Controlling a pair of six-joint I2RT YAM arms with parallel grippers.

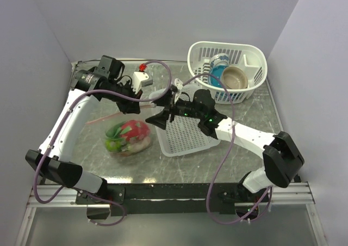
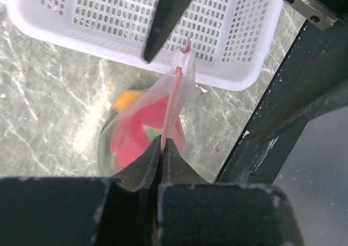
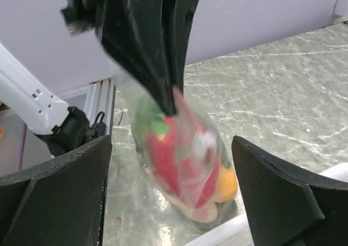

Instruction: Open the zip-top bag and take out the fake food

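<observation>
I've got 2 arms in view, 1 gripper each. L gripper (image 2: 163,149) is clenched tight on the zip-top bag (image 2: 149,121), pinching the pink zip strip (image 2: 173,102) partway along. In my left wrist cam the strip runs straight up from the pinch to 1 white slider tab (image 2: 183,65). R gripper (image 3: 171,142) is released: its 2 fingers (image 3: 60,197) stand wide apart either side of the bag w/o touching it. 1 of them shows as a dark tip just above the slider in the left wrist cam.

Only 1 bag. It hangs from the L pinch by its top edge, body sagging down to the grey marbled table (image 1: 250,102), just left of 1 flat white perforated tray (image 1: 185,134). Can't tell if the bottom rests on the tabletop, or if the zip has parted anywhere.

Fake food (image 1: 129,135) is all inside the bag. I count 1 big red-pink piece, 1 orange-yellow piece and some green, so at least 3 pcs. Exact no. is unclear through the plastic.

Rear right corner: 1 taller white basket (image 1: 253,55) w/ 1 tan bowl (image 1: 235,78) and 1 blue cup (image 1: 219,67) in it, well apart from the bag.
</observation>
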